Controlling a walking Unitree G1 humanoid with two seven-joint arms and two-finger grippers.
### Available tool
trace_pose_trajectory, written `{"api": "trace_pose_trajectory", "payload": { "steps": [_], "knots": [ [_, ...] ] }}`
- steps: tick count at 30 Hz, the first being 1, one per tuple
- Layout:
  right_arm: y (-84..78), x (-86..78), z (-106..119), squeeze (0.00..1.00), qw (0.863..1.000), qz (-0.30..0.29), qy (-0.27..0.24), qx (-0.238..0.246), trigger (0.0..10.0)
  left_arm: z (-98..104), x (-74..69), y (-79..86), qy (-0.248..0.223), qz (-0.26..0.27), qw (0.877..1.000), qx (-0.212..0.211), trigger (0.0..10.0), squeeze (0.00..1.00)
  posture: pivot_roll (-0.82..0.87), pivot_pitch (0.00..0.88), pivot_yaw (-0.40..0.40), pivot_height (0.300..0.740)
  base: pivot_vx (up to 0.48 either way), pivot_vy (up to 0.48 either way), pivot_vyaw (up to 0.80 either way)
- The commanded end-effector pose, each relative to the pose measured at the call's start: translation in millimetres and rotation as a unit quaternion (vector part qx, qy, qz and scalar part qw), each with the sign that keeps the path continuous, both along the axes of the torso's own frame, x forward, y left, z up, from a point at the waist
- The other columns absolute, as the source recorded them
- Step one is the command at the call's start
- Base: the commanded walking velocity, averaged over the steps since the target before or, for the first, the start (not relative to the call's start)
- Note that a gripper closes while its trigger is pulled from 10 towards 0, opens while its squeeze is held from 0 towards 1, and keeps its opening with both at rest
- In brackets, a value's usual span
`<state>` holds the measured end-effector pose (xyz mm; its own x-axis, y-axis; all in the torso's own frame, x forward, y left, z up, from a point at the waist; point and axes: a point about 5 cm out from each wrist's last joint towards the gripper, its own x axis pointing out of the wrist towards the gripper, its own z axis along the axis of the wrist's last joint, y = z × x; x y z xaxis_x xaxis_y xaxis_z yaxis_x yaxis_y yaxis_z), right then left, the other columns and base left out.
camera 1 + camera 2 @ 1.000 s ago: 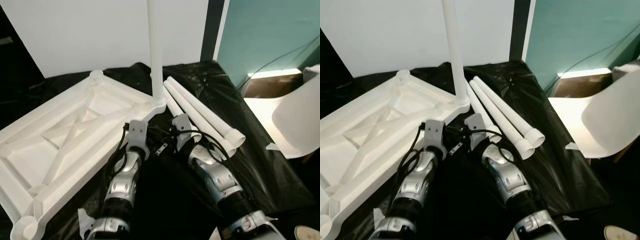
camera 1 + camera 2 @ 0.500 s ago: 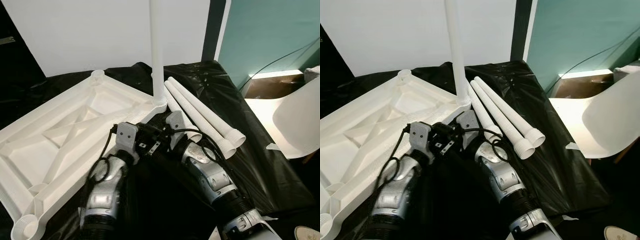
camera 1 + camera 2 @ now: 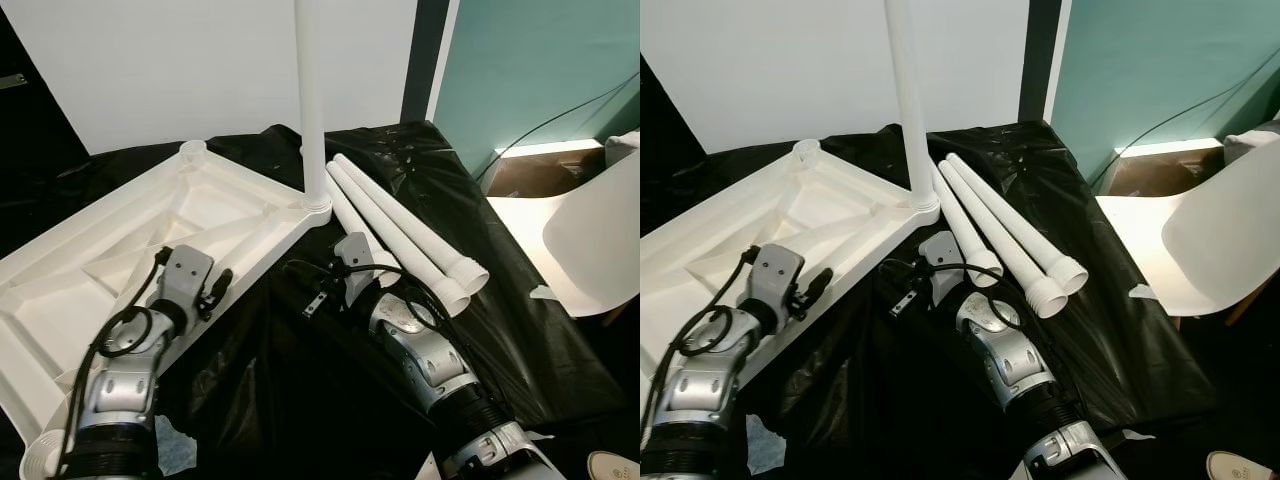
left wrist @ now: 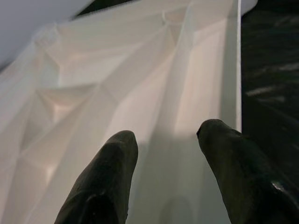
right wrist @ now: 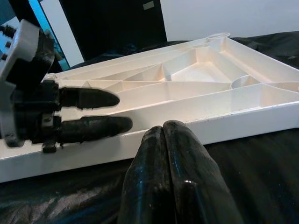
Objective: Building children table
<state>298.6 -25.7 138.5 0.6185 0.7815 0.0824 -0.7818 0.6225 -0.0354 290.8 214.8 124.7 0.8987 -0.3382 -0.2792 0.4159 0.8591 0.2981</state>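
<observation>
White plastic children's tabletop (image 3: 120, 250) lies upside down on black plastic sheeting (image 3: 520, 330), ribbed underside up. One white leg (image 3: 309, 100) is already standing upright in the corner socket at the far right corner of the panel. Three loose table legs (image 3: 400, 235) lie side by side on the sheeting just right of that corner, flared ends pointing toward the robot. An empty round socket (image 3: 192, 152) shows at the far left corner, another at the near corner (image 3: 45, 462).

Left hand (image 3: 215, 290) hovers over the near long edge of the inverted tabletop, fingers (image 4: 105, 182) spread apart, nothing between them; left wrist view looks down into the ribbed underside (image 4: 154, 93) past the edge wall. Right hand (image 3: 300, 290) sits low over the black sheeting just beside the tabletop's near edge, between the panel and the loose legs; its fingers (image 5: 173, 177) are pressed together, holding nothing. Right wrist view shows the left hand (image 5: 121, 112) across from it, above the edge rail (image 5: 243, 119).

White chair (image 3: 590, 240) stands off to the right, well apart from the parts. White wall panel (image 3: 180, 60) behind, teal wall (image 3: 540, 60) to the right.
</observation>
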Motion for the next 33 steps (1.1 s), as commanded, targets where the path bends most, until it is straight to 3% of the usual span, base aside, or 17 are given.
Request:
{"api": "trace_pose_trajectory", "payload": {
  "steps": [1, 2, 4, 6, 9, 16, 17, 18, 22, 30, 31, 32, 33],
  "knots": [
    [-1.4, 0.6, -3.2, 0.00, 1.000, -0.004, 0.006, -0.005, 10.0, -1.6, -7.4, -4.4, 0.030, -0.037, 0.998, -0.048, 10.0, 0.37, 0.13, 0.000, 0.045, 0.740, 0.000, 0.000, 0.00],
    [-1.8, 1.1, -3.1, 0.00, 1.000, -0.005, 0.006, -0.005, 10.0, 1.9, -11.0, -7.7, 0.037, -0.058, 0.994, -0.084, 10.0, 0.37, 0.13, 0.000, 0.045, 0.740, 0.000, 0.000, 0.00],
    [-1.8, 1.1, -3.1, 0.00, 1.000, -0.005, 0.006, -0.005, 10.0, 1.9, -11.0, -7.7, 0.037, -0.058, 0.994, -0.084, 10.0, 0.37, 0.13, 0.000, 0.045, 0.740, 0.000, 0.000, 0.00],
    [-2.0, 1.6, -3.4, 0.00, 1.000, -0.007, 0.005, -0.006, 10.0, 8.3, -16.0, -11.1, 0.043, -0.088, 0.985, -0.141, 10.0, 0.36, 0.13, 0.000, 0.047, 0.740, 0.000, 0.000, 0.00],
    [-2.2, 1.6, -3.7, 0.00, 1.000, -0.007, 0.005, -0.008, 10.0, 10.4, -18.1, -11.6, 0.053, -0.099, 0.981, -0.160, 10.0, 0.35, 0.13, 0.000, 0.046, 0.740, 0.000, 0.000, 0.00],
    [-2.2, 1.1, -3.7, 0.00, 1.000, -0.006, 0.004, -0.010, 10.0, 1.8, -21.2, -13.1, 0.086, -0.114, 0.980, -0.140, 10.0, 0.32, 0.13, 0.000, 0.043, 0.740, 0.000, 0.000, 0.00],
    [-2.2, 0.9, -3.8, 0.00, 1.000, -0.005, 0.004, -0.010, 10.0, -5.1, -20.1, -11.7, 0.100, -0.103, 0.982, -0.124, 10.0, 0.24, 0.13, 0.000, 0.041, 0.740, 0.000, 0.000, 0.00],
    [-1.9, 0.5, -3.8, 0.00, 1.000, -0.004, 0.004, -0.011, 10.0, -16.4, -16.4, -6.7, 0.120, -0.074, 0.985, -0.097, 10.0, 0.00, 0.13, 0.000, 0.041, 0.740, 0.000, 0.000, 0.00],
    [-1.4, -0.1, -3.8, 0.00, 1.000, -0.003, 0.003, -0.011, 10.0, -33.2, -11.3, 2.6, 0.151, -0.016, 0.988, -0.041, 10.0, 0.00, 0.13, 0.000, 0.041, 0.740, 0.000, 0.000, 0.00],
    [-0.8, -0.6, -4.4, 0.00, 1.000, -0.004, 0.005, -0.010, 10.0, -37.3, -8.5, 1.1, 0.153, 0.011, 0.988, -0.026, 10.0, 0.00, 0.13, 0.000, 0.044, 0.740, 0.000, 0.000, 0.00],
    [-0.6, -0.6, -4.4, 0.00, 1.000, -0.004, 0.005, -0.010, 10.0, -40.0, -9.9, -2.3, 0.162, 0.007, 0.986, -0.026, 8.7, 0.00, 0.13, 0.000, 0.044, 0.740, 0.000, 0.000, 0.00],
    [-0.5, -0.6, -4.4, 0.00, 1.000, -0.004, 0.005, -0.010, 10.0, -42.9, -11.1, -6.5, 0.169, 0.004, 0.985, -0.021, 4.7, 0.00, 0.13, 0.000, 0.042, 0.740, 0.000, 0.000, 0.00],
    [-0.5, -0.5, -4.4, 0.00, 1.000, -0.003, 0.005, -0.011, 10.0, -44.8, -12.0, -9.3, 0.174, 0.002, 0.985, -0.017, 4.7, 0.00, 0.13, 0.000, 0.042, 0.740, 0.000, 0.000, 0.00]
  ]
}}
